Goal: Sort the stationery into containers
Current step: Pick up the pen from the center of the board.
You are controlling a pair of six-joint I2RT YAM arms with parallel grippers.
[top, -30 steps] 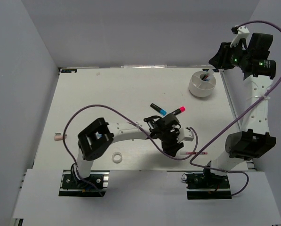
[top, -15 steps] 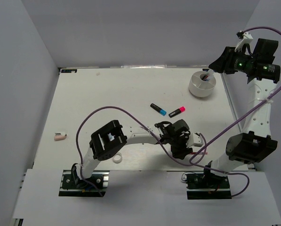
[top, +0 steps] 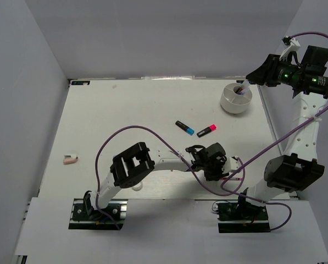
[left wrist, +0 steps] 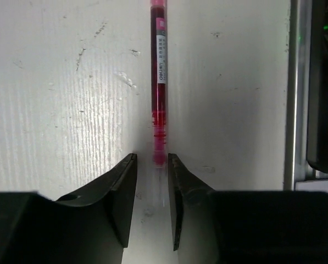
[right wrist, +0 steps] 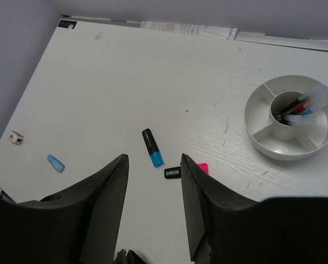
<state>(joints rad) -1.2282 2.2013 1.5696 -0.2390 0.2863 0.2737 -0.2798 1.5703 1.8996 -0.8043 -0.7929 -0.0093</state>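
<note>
Red pen (left wrist: pixel 159 82): lies flat near the worktop's (top: pixel 125 110) near right edge, lengthwise between the left gripper's (left wrist: pixel 153 165) fingers (left wrist: pixel 122 192). Judged lined up this way for a pinch across the barrel's end. Set narrowly apart, flanking the tip, apparently not yet gripping. Right gripper (right wrist: pixel 153 159): hangs high over the far right corner by the white dish (top: pixel 232 103), spread, holding nothing.

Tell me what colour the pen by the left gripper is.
Red pen, best in left wrist view.
</note>
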